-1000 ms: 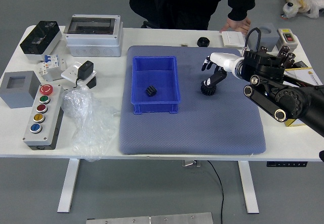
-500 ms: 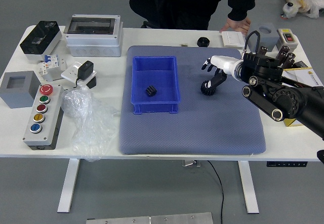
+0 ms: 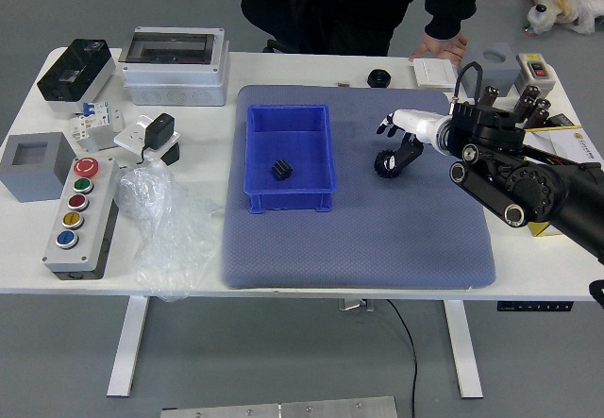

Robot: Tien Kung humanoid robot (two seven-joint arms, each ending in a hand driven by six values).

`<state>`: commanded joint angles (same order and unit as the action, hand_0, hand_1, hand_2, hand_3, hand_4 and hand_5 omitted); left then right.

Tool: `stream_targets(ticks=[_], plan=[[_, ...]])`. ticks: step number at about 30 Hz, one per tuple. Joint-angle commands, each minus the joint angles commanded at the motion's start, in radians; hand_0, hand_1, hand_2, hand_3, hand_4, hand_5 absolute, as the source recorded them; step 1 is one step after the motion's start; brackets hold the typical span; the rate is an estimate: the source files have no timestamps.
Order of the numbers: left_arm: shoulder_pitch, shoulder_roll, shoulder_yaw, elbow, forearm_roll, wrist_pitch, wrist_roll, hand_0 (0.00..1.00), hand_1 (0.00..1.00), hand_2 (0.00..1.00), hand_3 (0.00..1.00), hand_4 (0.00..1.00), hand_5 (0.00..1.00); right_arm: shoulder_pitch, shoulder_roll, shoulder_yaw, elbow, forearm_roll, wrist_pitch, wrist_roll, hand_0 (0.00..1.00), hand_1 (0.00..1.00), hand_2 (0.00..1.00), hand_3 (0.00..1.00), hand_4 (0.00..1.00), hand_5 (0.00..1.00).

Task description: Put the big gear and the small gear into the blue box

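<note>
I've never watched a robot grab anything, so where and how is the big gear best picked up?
Probably by its round outer edge, pinched on opposite sides. The big gear lies on the grey mat, so coming down from above and its right seems best; the robot's right hand reaches in from there.

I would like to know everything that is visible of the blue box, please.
The blue box is rectangular, open at the top, and looks like plastic, with low walls, a flat floor and short protruding parts at its near corners. It stands upright on the left part of the grey mat. Inside, left of the middle, lies one small black gear. No hand touches the box.
</note>
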<state>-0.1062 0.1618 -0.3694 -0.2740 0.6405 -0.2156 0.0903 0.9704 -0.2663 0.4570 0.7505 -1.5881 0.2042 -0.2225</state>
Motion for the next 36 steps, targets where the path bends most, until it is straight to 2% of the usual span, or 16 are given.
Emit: stream_targets(ticks=[36], plan=[[-0.003, -0.006, 0.004, 0.001, -0.001, 0.001, -0.001, 0.862, 0.830, 0.828, 0.783, 0.601, 0.375, 0.007, 0.018, -0.046, -0.063, 0.043, -0.005, 0.009, 0.717, 0.708, 0.859, 0.855, 0.766, 0.192]])
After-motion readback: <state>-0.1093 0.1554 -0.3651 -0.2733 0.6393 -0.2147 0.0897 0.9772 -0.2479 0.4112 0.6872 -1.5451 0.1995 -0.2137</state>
